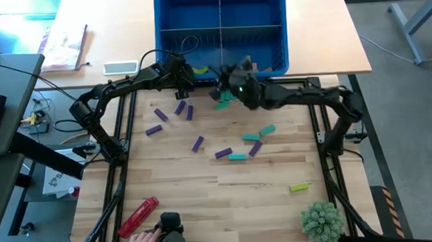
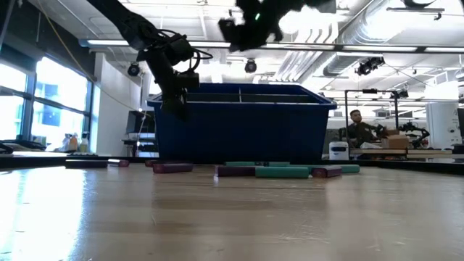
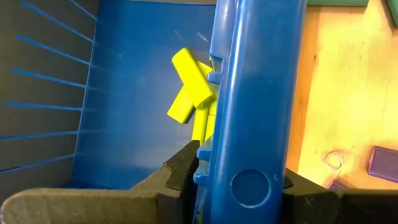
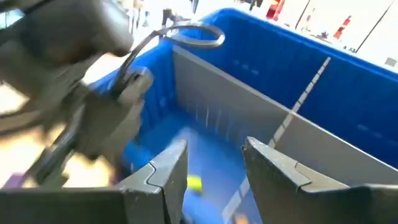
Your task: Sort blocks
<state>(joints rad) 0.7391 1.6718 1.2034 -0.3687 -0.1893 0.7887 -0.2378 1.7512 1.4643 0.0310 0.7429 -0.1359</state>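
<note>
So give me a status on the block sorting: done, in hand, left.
Done: a few yellow-green blocks lie in the blue bin, in its near left compartment. In hand: both claws are at the bin's near wall. The left claw straddles it and carries nothing visible; the right claw is open and empty above the bin. Left: purple blocks, teal blocks and one yellow-green block lie loose on the table.
</note>
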